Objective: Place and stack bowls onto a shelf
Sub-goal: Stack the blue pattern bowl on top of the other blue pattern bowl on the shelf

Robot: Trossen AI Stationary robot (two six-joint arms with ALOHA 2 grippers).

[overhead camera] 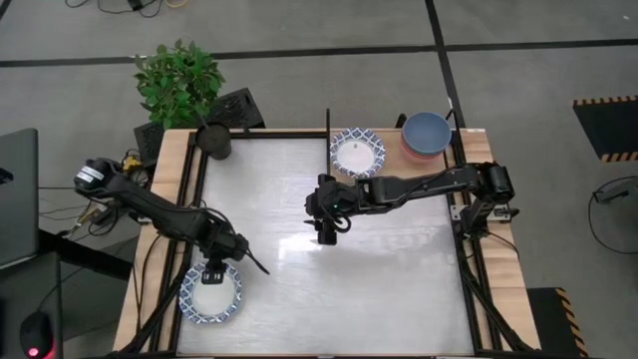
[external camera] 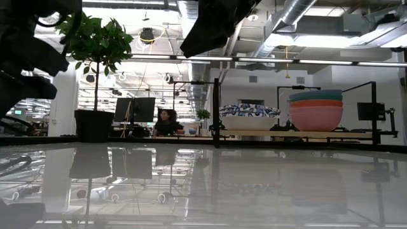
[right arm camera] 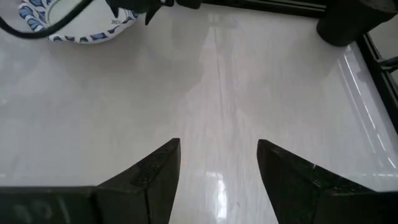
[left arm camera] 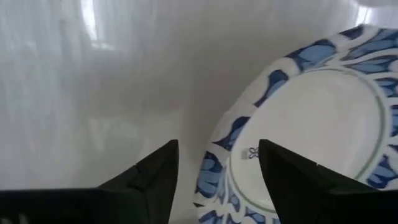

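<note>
The left gripper (overhead camera: 213, 273) is hovering over the rim of a blue-patterned white bowl (overhead camera: 210, 294) lying at the table's (overhead camera: 399, 289) near left corner, fingers (left arm camera: 155, 171) spread astride its edge. The right gripper (overhead camera: 327, 235) is hanging mid-table, fingers parted, grasping nothing. A patterned bowl (overhead camera: 357, 154) and a blue-topped bowl stack (overhead camera: 427, 137) are sitting on the shelf (overhead camera: 477, 145).

A leafy potted plant (overhead camera: 179, 80) stands at the surface's far left corner — well beyond the left tool. Just inside that corner sits the plant's small dark pot (overhead camera: 214, 141). In the low view a person (external camera: 168, 122) sits at a desk far back in the room, near a dark monitor (external camera: 141, 109) — pipes and strip lights run overhead.
</note>
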